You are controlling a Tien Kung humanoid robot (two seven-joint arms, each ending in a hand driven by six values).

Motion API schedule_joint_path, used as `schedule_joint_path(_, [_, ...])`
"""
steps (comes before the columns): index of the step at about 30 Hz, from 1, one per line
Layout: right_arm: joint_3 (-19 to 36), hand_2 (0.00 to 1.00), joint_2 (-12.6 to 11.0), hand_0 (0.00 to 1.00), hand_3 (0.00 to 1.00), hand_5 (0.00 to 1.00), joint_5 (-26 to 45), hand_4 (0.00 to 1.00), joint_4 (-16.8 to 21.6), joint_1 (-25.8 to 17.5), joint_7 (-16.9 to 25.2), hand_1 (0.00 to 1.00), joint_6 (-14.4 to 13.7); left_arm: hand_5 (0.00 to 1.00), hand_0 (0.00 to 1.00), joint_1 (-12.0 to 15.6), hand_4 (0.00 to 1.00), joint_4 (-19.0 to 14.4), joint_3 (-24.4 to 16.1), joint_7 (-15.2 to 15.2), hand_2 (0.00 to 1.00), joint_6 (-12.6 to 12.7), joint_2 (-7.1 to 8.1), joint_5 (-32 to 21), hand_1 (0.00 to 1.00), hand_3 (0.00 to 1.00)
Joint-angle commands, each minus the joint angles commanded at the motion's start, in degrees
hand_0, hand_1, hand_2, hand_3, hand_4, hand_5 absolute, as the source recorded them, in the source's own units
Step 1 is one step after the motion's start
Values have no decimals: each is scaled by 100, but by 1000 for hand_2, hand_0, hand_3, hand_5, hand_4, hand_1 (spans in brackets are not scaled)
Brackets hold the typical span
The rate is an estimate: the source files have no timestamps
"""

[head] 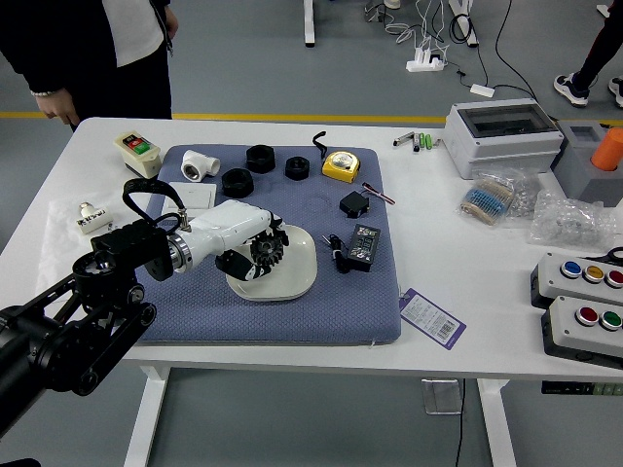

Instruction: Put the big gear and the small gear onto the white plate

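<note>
"One white table point(487, 282), biggest of all. Who stands by it?"

"A person point(92, 49) in dark clothes, beyond its far edge, to my left. One hand point(56, 104) hangs near the far corner, the other point(172, 23) by the body."

"And what of you is over it?"

"My left arm point(97, 292), black, slanting in past the near left side. Under its reach lies the blue-grey mat point(341, 326), with a white lidded box point(496, 154) beyond it to the far right, and two button boxes point(587, 331) side by side near the right edge."

"Your hand, then?"

"My left hand point(229, 229), white-backed, has its fingers curled and clamped on the black gear, above the far left part of the white plate point(297, 272). The plate sits on the mat, around its middle."

"Does the gear touch the plate?"

"I can't tell; my fingers cover too much."

"Smaller things?"

"A purple-edged tag point(432, 317) lies just right of the mat, then the black adapter point(364, 247) just right of the plate, and the yellow tape measure point(341, 165) on the far part of the mat."

"And the gear itself?"

"That toothed black gear point(267, 250) is at my fingertips; whether the big or small one, I can't say. Slightly smaller are three black rings point(237, 182), farther back on the mat."
</note>
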Motion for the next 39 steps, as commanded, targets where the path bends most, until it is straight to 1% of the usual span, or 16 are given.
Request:
schedule_joint_path(1, [-3, 784, -1, 708, 615, 698, 1, 841, 0, 1, 0, 733, 0, 2, 344, -25, 434, 39, 26, 7, 436, 3, -16, 8, 390, 506])
schedule_joint_path(2, [-7, 784, -2, 708, 615, 697, 4, 842, 1, 2, 0, 734, 0, 30, 373, -53, 927, 83, 48, 21, 529, 5, -36, 15, 480, 606])
schedule_joint_path(7, [-12, 784, -2, 708, 615, 697, 8, 842, 3, -2, -1, 734, 1, 30, 373, -166, 927, 286, 145, 64, 529, 60, -125, 15, 480, 606])
schedule_joint_path(8, [-14, 784, -2, 708, 615, 697, 5, 842, 3, -3, -1, 734, 1, 113, 384, -190, 998, 326, 165, 77, 565, 77, -144, 15, 522, 665])
schedule_joint_path(13, [-25, 784, 0, 708, 615, 697, 11, 842, 3, -15, -1, 734, 0, 113, 384, -259, 998, 395, 209, 125, 565, 99, -196, 15, 522, 665])
schedule_joint_path(14, [-26, 784, 0, 707, 615, 699, 11, 843, 3, -17, -1, 735, 0, 165, 393, -265, 998, 398, 212, 131, 602, 99, -200, 15, 547, 716])
schedule_joint_path(17, [-32, 784, -1, 707, 615, 699, 11, 843, 4, -26, -1, 735, -1, 165, 393, -284, 998, 418, 217, 166, 602, 84, -207, 15, 547, 716])
schedule_joint_path(20, [-39, 784, 2, 707, 615, 699, 18, 843, 4, -39, 1, 735, -2, 180, 402, -265, 998, 368, 174, 190, 629, 74, -195, 15, 550, 756])
schedule_joint_path(23, [-39, 784, 5, 707, 615, 699, 17, 843, 3, -50, 3, 735, -2, 180, 402, -239, 998, 277, 114, 201, 629, 62, -164, 15, 550, 756])
schedule_joint_path(25, [-43, 784, 5, 707, 615, 699, 14, 843, 2, -61, 3, 735, -2, 180, 402, -214, 998, 156, 36, 246, 629, 53, -97, 15, 550, 756])
schedule_joint_path(26, [-38, 784, 6, 707, 615, 700, 13, 844, 1, -65, 4, 735, -1, 97, 385, -200, 950, 90, -23, 274, 573, 39, -56, 15, 524, 673])
schedule_joint_path(31, [-29, 784, 9, 707, 615, 700, 17, 844, -2, -77, 6, 735, 5, 97, 385, -166, 950, -108, -225, 324, 573, -6, 120, 15, 524, 673])
schedule_joint_path(32, [-20, 784, 9, 707, 616, 699, 10, 843, 0, -75, 5, 734, 3, 2, 371, -173, 635, -116, -260, 323, 549, -6, 180, 15, 492, 636])
schedule_joint_path(37, [2, 784, 7, 707, 616, 699, 2, 843, 1, -68, 3, 734, 4, 2, 371, -199, 635, 27, -396, 341, 549, -74, 372, 15, 492, 636])
schedule_joint_path(38, [3, 784, 6, 707, 616, 700, 2, 844, 1, -67, 3, 734, 4, 2, 372, -199, 539, 38, -404, 343, 542, -80, 383, 15, 488, 627])
schedule_joint_path(39, [16, 784, 5, 707, 616, 700, -2, 844, 2, -67, 4, 734, 4, 2, 372, -204, 539, 95, -435, 353, 542, -106, 436, 15, 488, 627])
